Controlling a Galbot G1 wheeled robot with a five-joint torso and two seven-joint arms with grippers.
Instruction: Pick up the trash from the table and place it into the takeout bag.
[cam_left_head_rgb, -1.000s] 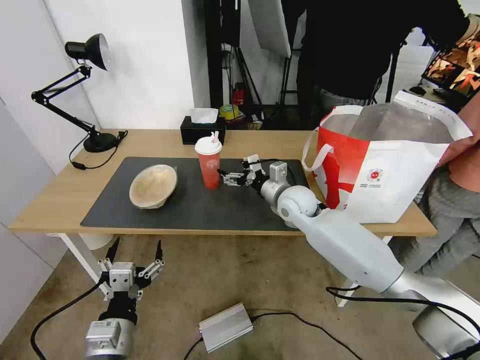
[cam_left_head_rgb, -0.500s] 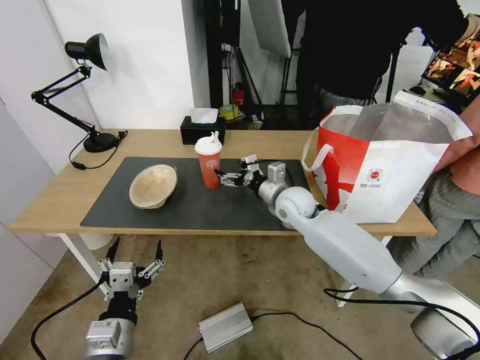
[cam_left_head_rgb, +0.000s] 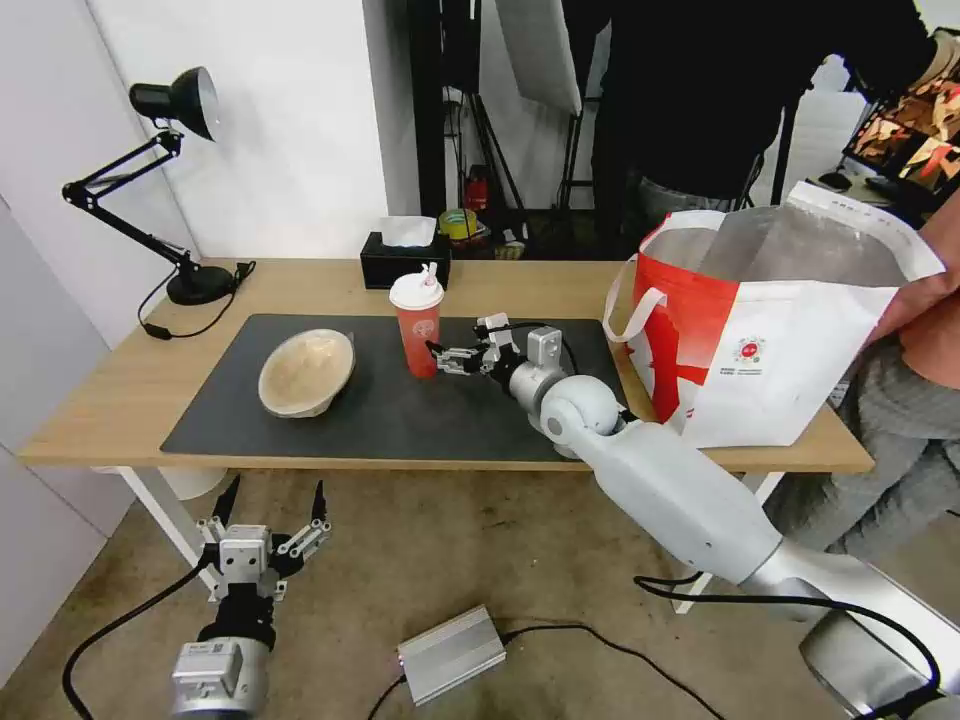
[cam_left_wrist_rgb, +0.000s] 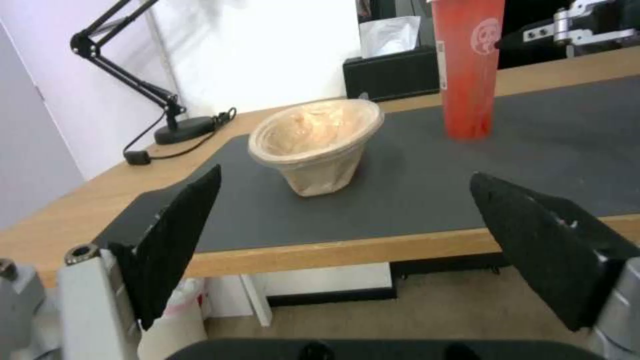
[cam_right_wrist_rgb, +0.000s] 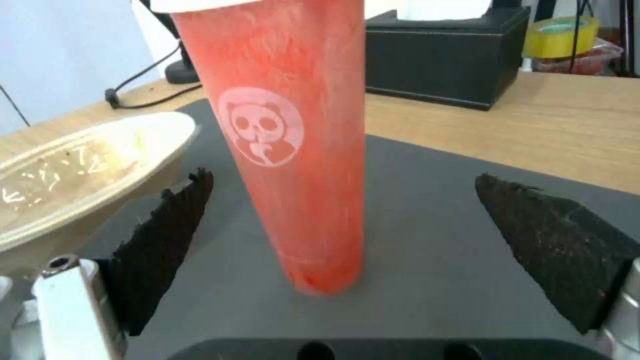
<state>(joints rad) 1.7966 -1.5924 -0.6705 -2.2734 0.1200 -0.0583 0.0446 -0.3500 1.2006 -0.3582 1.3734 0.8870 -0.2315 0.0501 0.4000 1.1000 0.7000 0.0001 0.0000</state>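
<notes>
Centre of the head view: the right claw reaches over the dark mat with fingers spread wide, just beside the upright red cup. The beige bowl lies tilted at centre left, the takeout bag on the tabletop at right. The left claw hangs wide apart at lower left.

Bare mat open ahead of the red cup, pulp bowl well apart leftward, tissue box close behind the cup, takeout bag blocking the table's right end.
</notes>
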